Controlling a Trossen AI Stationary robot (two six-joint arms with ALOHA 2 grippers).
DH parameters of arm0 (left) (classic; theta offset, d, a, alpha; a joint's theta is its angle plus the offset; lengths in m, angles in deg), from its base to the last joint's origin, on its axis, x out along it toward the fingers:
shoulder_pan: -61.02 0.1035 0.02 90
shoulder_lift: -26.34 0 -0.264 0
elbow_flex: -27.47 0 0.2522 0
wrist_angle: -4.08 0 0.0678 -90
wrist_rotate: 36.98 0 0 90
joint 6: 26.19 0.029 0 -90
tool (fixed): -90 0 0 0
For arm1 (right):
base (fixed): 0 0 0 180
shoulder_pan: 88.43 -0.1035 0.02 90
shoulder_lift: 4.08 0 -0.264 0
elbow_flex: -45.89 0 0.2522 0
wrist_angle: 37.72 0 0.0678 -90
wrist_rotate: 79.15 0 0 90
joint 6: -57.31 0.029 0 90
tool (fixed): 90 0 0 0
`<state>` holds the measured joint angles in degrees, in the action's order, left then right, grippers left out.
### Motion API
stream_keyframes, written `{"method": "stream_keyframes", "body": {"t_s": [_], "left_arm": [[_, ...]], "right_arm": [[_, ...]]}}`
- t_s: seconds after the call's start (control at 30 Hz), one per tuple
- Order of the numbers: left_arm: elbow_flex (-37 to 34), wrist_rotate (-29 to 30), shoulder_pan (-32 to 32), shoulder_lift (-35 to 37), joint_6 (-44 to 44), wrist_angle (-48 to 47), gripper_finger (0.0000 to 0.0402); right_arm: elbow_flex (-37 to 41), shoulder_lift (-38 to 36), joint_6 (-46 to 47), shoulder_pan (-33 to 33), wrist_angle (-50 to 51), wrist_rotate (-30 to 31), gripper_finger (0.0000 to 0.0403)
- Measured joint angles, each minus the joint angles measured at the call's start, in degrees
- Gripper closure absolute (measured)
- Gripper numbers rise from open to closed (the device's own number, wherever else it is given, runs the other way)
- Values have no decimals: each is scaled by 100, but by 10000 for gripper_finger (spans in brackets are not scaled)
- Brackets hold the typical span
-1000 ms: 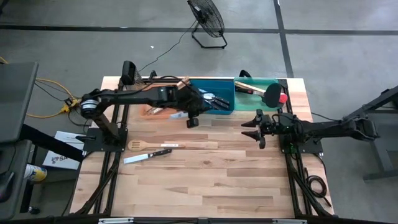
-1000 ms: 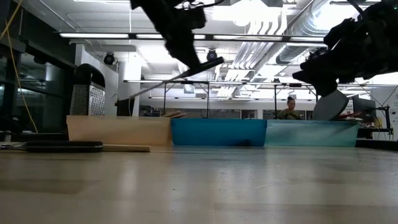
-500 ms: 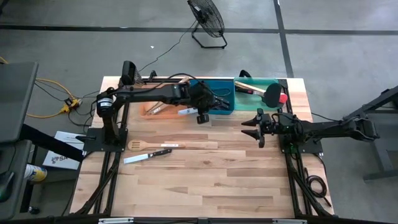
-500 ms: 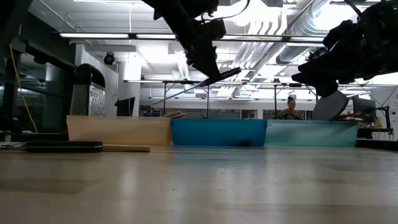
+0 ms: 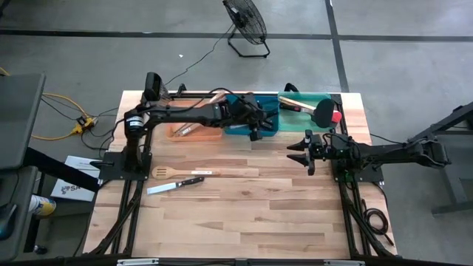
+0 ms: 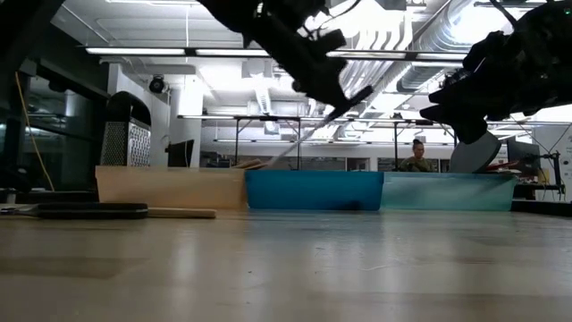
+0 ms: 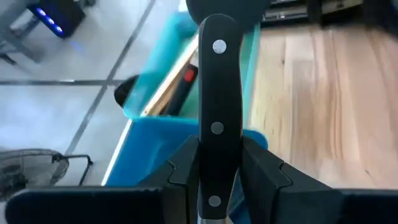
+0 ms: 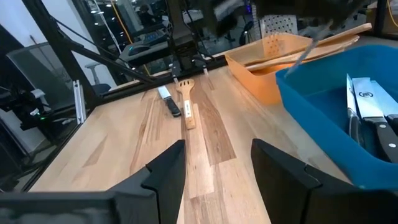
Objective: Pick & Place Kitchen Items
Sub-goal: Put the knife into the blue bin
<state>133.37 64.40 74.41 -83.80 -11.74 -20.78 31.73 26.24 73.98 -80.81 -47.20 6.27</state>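
Black-handled knife (image 7: 216, 93) pinched between left gripper (image 7: 214, 171) fingers, riveted handle sticking out forward; in the high view it sits upper centre of frame, over the blue bin (image 5: 267, 127). Low view: blade slants down toward the bin from upper centre. Other knives already lie in the blue bin (image 8: 373, 112).

Judgement: the step is the drop. Get the whole knife inside the bin walls, lower it, then release so the blade doesn't catch the rim or bounce out.

Right gripper (image 5: 304, 154) waits right of centre above the table, fingers spread, holding nothing.

Wooden spoon (image 5: 168, 173) and another knife (image 5: 177, 184) still on the table (image 5: 244, 214), left of centre. Orange bin (image 5: 194, 133) and green bin (image 5: 301, 100) flank the blue one. Concrete floor, fan (image 5: 245, 22) at top.
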Motion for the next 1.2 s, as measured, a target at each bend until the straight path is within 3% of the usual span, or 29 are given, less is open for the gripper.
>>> {"method": "stream_keyframes", "body": {"t_s": [0.2,0.43,0.87,1.2], "left_arm": [[-14,401,78,-130,327,169,320],[-20,450,439,-454,315,198,320],[-9,44,837,-672,263,88,320],[-15,-4,919,-702,-262,55,320]], "right_arm": [[2,34,2,0,48,10,229],[4,37,0,0,74,7,229],[9,35,2,0,79,-2,229],[9,35,2,0,81,-2,229]]}}
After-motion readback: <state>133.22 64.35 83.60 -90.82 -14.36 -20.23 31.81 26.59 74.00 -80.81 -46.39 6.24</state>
